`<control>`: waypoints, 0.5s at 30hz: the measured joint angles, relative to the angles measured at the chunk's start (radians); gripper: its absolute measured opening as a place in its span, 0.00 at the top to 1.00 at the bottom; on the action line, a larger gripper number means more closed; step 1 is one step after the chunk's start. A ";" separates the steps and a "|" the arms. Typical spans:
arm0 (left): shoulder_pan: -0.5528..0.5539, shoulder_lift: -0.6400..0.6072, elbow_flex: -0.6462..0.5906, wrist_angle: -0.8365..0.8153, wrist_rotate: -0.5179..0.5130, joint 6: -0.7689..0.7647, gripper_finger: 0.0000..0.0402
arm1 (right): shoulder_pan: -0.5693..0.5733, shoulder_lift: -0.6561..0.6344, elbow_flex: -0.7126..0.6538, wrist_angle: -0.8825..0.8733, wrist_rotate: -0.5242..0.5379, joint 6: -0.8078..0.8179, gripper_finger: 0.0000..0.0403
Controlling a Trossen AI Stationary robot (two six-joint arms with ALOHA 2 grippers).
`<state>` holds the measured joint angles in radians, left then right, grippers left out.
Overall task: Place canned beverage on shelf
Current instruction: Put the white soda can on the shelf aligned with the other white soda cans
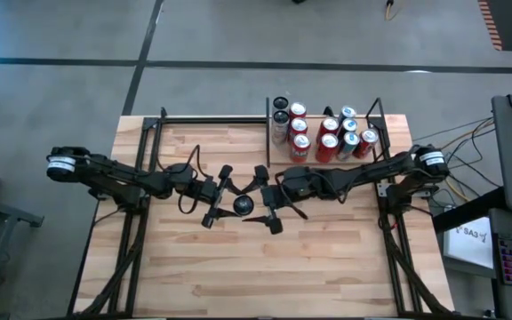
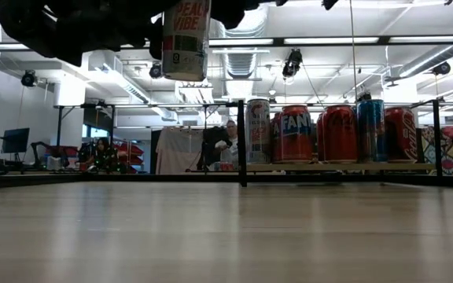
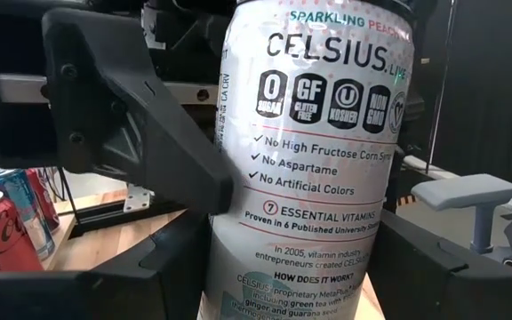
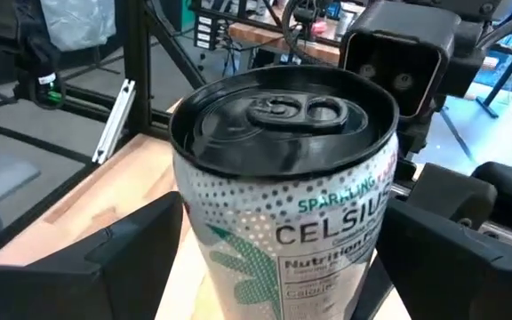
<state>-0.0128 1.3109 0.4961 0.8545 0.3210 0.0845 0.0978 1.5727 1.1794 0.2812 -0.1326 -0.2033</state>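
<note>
Above the mid surface [image 1: 238, 267], left gripper [image 1: 225, 203] holds the can [image 1: 243, 206] w/ right gripper [image 1: 269, 206] spread wide — can could slip & drop.

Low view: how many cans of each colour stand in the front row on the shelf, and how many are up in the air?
Red cans: 3
Blue cans: 1
Silver cans: 1
White can in the air: 1
Total: 6
</note>
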 joint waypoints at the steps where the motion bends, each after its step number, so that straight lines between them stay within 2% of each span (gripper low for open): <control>1: 0.000 0.000 0.000 0.000 0.000 0.000 0.42 | 0.000 0.001 0.002 -0.003 0.000 -0.004 0.16; 8: 0.002 0.000 0.000 -0.003 -0.006 0.000 0.42 | 0.000 0.002 0.009 0.024 0.001 -0.005 0.24; 15: 0.001 0.000 0.000 -0.004 -0.034 -0.002 0.35 | 0.000 0.002 0.009 0.031 0.001 0.003 0.39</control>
<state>-0.0120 1.3113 0.4961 0.8501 0.2871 0.0826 0.0975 1.5745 1.1885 0.3125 -0.1318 -0.1999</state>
